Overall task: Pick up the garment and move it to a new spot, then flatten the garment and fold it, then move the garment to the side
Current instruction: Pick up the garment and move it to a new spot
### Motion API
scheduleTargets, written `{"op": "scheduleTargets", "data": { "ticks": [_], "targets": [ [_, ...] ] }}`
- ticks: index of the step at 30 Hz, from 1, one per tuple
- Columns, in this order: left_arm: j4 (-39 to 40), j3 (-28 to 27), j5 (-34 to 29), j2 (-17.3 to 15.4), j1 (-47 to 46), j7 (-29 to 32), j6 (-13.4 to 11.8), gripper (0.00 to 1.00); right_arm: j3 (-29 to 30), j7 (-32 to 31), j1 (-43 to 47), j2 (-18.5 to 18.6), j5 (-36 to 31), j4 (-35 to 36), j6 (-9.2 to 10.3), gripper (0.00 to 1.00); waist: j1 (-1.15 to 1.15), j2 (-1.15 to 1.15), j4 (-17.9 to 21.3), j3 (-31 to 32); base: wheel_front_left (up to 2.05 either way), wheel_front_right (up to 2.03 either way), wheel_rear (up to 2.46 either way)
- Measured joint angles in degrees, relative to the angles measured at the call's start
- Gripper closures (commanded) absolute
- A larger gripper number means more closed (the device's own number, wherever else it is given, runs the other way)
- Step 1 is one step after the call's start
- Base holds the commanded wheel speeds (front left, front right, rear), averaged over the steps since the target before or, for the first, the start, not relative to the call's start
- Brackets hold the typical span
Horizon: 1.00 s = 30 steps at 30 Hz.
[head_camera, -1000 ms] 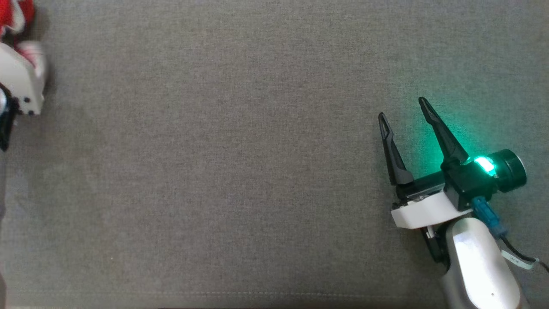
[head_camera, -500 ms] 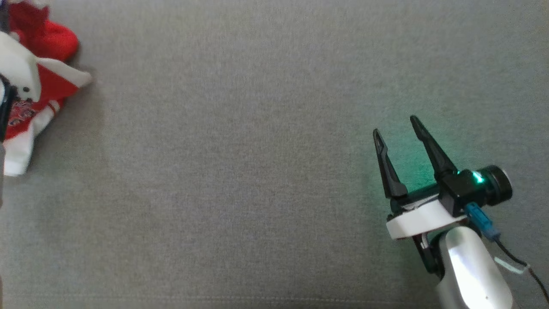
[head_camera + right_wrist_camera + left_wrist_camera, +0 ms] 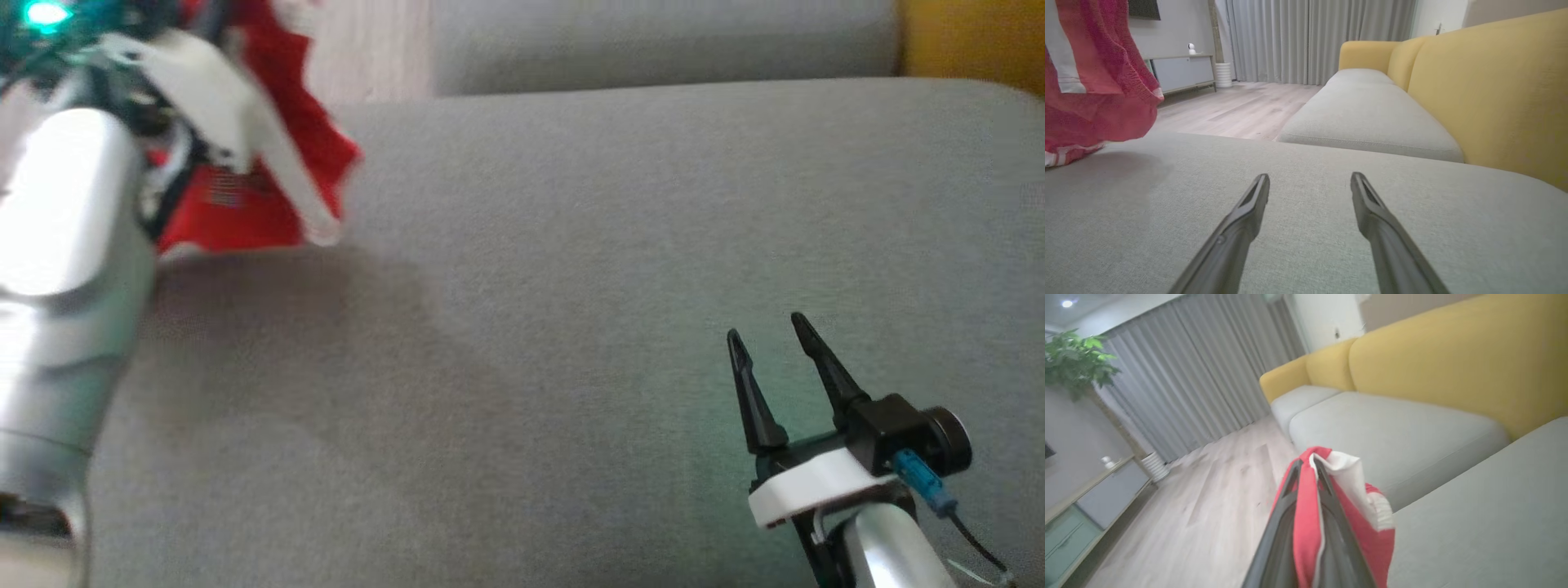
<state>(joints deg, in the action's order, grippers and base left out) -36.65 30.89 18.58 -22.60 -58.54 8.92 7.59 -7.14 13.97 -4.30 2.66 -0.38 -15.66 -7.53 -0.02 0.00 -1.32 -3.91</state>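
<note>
The garment point(image 3: 269, 175) is red knit with white bands, and it hangs bunched from my left gripper point(image 3: 1306, 464) at the upper left of the head view. That gripper is shut on a fold of it, with red and white cloth point(image 3: 1359, 486) draped over the fingers. The garment's lower edge point(image 3: 1098, 106) hangs just at the grey cushion, above its own shadow. My right gripper point(image 3: 767, 331) rests low over the cushion at the lower right. It is open, and nothing lies between its fingers point(image 3: 1310, 178).
The grey seat cushion point(image 3: 571, 327) spreads under both arms. Beyond it lie a second grey cushion point(image 3: 1367, 118) and the yellow sofa back point(image 3: 1486, 90). Wood floor point(image 3: 1216, 498), a low cabinet point(image 3: 1182, 73), grey curtains point(image 3: 1306, 41) and a plant point(image 3: 1077, 355) lie further off.
The head camera has tilted up, so the cushion's far edge now shows. My left arm has swung in from the left edge and lifted the garment. The right gripper stays open.
</note>
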Motion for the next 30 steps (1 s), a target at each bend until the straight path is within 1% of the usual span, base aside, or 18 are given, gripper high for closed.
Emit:
{"op": "scheduleTargets", "data": {
  "ticks": [5, 8, 10, 12, 16, 21, 22, 23, 24, 27, 30],
  "targets": [
    [5.1, 4.9, 5.9, 4.8, 0.0, -2.4, 0.0, 1.00, 0.3, 0.2, 0.4, 0.0, 0.3, -0.2, 0.00, 0.00, 0.02, 0.00, 3.3, 1.7, 0.00, 0.00, 0.00],
    [7.1, 7.5, 8.2, 7.6, 0.6, -4.0, 0.0, 1.00, 0.0, 0.3, 0.4, 0.0, 0.7, -0.2, 0.00, 0.00, 0.01, 0.00, 5.1, 1.2, 0.00, 0.00, 0.00],
    [7.0, 8.8, 8.9, 9.2, 1.8, -5.2, 0.0, 1.00, -0.3, 0.3, 0.3, 0.0, 1.0, -0.2, 0.00, 0.00, 0.02, 0.00, 6.0, 0.1, 0.00, 0.00, 0.00],
    [5.3, 10.0, 9.2, 10.4, 4.1, -6.8, 0.0, 1.00, -0.8, 0.3, 0.1, 0.0, 1.3, -0.2, 0.00, 0.00, 0.03, 0.00, 6.9, -1.2, 0.00, 0.00, 0.00],
    [-1.1, 12.0, 9.2, 13.1, 9.6, -10.5, -0.1, 1.00, -1.8, 0.4, -0.9, 0.0, 1.8, -0.5, 0.00, 0.00, 0.03, 0.00, 8.9, -4.1, 0.00, 0.00, 0.00],
    [-9.7, 12.4, 9.1, 15.7, 12.0, -15.9, -1.3, 1.00, -2.1, 0.4, -3.4, 0.0, 1.9, -0.4, 0.00, 0.00, 0.04, 0.00, 11.3, -7.8, 0.00, 0.00, 0.00],
    [-12.5, 12.4, 9.1, 16.3, 12.0, -17.9, -1.6, 0.46, -2.1, 0.4, -3.5, 0.0, 1.9, -0.4, 0.00, 0.00, 0.04, 0.00, 12.1, -8.9, 0.00, 0.00, 0.00],
    [-13.8, 12.3, 9.2, 16.5, 12.0, -18.8, -1.9, 0.00, -2.1, 0.4, -3.5, 0.0, 1.9, -0.4, 0.00, 0.00, 0.04, 0.00, 12.4, -9.3, 0.00, 0.00, 0.00],
    [-14.8, 12.3, 9.1, 16.8, 12.0, -19.9, -2.4, 0.00, -2.0, 0.4, -3.5, 0.0, 1.9, -0.5, 0.00, 0.00, 0.04, 0.00, 12.5, -9.7, 0.00, 0.00, 0.00],
    [-16.9, 12.1, 9.2, 17.6, 11.9, -21.7, -2.4, 0.00, -1.7, 0.4, -3.5, 0.0, 1.9, -0.5, 0.00, 0.00, 0.04, 0.00, 12.1, -9.8, 0.00, 0.00, 0.00],
    [-17.3, 11.8, 9.2, 17.9, 11.9, -22.7, -2.3, 0.00, -1.4, 0.4, -3.4, 0.0, 1.9, -0.7, 0.00, 0.00, 0.03, 0.00, 11.2, -8.7, 0.00, 0.00, 0.00]
  ]
}}
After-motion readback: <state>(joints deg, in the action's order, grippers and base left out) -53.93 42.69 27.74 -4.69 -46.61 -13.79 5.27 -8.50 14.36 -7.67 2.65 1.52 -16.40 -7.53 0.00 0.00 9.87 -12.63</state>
